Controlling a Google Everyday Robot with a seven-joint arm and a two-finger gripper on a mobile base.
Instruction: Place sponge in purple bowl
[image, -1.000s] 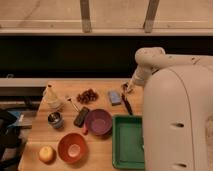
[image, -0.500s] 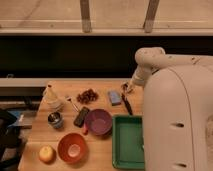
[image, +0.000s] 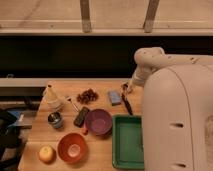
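The sponge (image: 115, 97) is a small flat grey-blue block lying on the wooden table (image: 60, 100) near its far right. The purple bowl (image: 98, 122) sits in front of it, near the table's middle, and holds nothing I can see. My gripper (image: 124, 90) hangs from the white arm at the far right of the table, just right of the sponge and well above the tabletop. A dark finger (image: 127, 105) stretches toward me beside the sponge. Nothing shows in its grasp.
A green tray (image: 128, 141) lies right of the purple bowl. An orange bowl (image: 72, 147) and a yellow apple (image: 46, 153) sit at the front left. A flat black object (image: 81, 116), a small can (image: 55, 120), a pale bag (image: 52, 98) and dark red snacks (image: 87, 95) stand further left.
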